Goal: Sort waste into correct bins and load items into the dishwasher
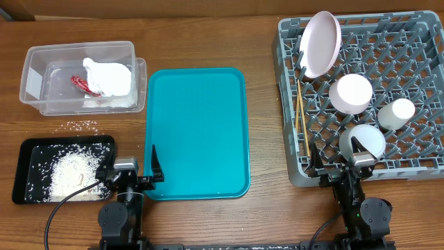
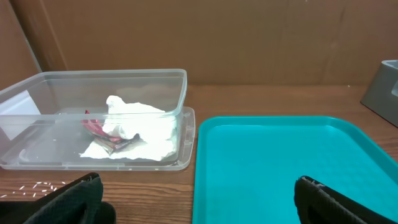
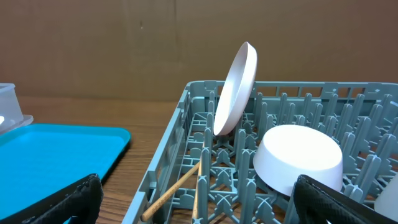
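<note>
The clear tub (image 1: 41, 55) at the back left holds a crumpled napkin (image 1: 109, 76) and a red wrapper (image 1: 80, 83). White rice fills the black tray (image 1: 24, 149), and loose grains (image 1: 83, 126) lie on the wood behind it. In the grey dish rack (image 1: 288, 104) stand a large plate (image 1: 320, 43), a white dish (image 1: 350, 94), a cup (image 1: 396, 113), a white bowl (image 1: 362, 141) and chopsticks (image 1: 302, 121). My left gripper (image 1: 130, 172) rests open at the front edge between black tray and teal tray. Open and empty, my right gripper (image 1: 361, 167) sits at the rack's front wall.
A flat teal tray (image 1: 198, 132) lies between the bins and the rack with nothing on it. The tub's lid sticks out under its right side. The wrist views show a brown wall behind the table.
</note>
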